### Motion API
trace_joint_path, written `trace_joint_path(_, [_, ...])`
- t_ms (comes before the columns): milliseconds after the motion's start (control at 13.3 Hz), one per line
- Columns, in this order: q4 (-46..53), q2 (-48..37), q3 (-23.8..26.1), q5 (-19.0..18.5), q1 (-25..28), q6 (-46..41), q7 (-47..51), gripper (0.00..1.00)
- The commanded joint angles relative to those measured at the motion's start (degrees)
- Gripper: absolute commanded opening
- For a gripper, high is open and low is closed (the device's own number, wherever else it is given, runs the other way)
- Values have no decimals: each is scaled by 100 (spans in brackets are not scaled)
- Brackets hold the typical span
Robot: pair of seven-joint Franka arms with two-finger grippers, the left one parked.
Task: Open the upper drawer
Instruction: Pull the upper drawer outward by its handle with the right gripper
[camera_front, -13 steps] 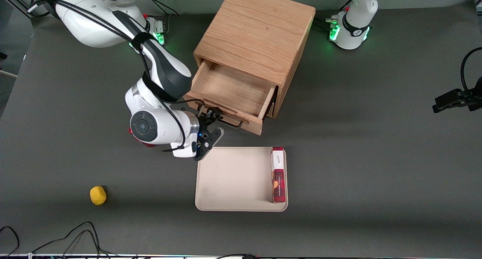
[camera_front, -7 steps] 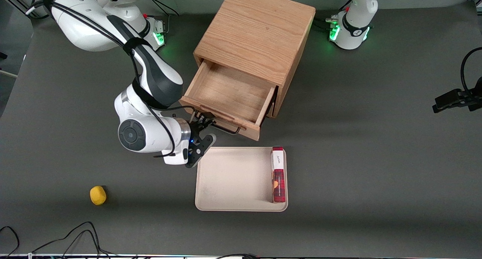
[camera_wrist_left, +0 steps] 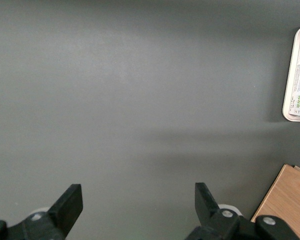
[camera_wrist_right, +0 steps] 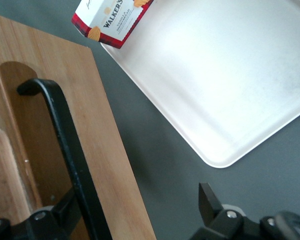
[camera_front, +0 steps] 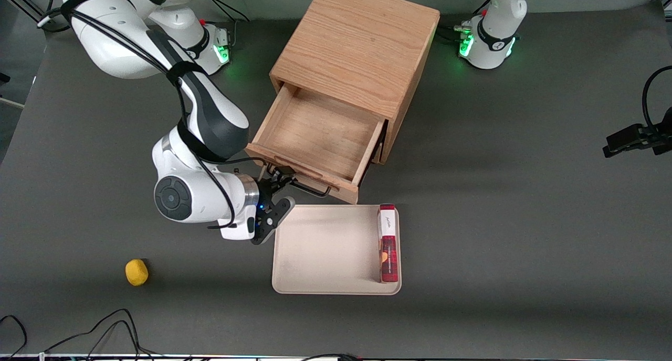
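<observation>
The oak cabinet [camera_front: 357, 46] stands in the middle of the table. Its upper drawer [camera_front: 315, 135] is pulled well out, and its plain wooden box is empty. The black wire handle [camera_front: 310, 190] runs along the drawer front. My right gripper [camera_front: 283, 189] is at the handle's end nearest the working arm, open, with one finger hooked between handle and drawer front. In the right wrist view the handle [camera_wrist_right: 65, 145] crosses the light wood front [camera_wrist_right: 110, 165], and the gripper [camera_wrist_right: 139, 200] straddles the front's edge with its fingers wide apart. The bottom drawer is hidden.
A cream tray [camera_front: 315, 245] lies just in front of the drawer, nearer the front camera, with a red shortbread box [camera_front: 388, 244] on its edge. Both show in the right wrist view: tray [camera_wrist_right: 230, 75], box [camera_wrist_right: 110, 17]. A yellow lump [camera_front: 136, 272] lies toward the working arm's end.
The drawer has slid farther out of the cabinet. My gripper and wrist have moved with the handle, toward the front camera and the working arm's end.
</observation>
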Motion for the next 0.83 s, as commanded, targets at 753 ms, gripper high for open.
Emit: trace_joint_path(753, [1119,590,-366,-163,132,-231,-382,100])
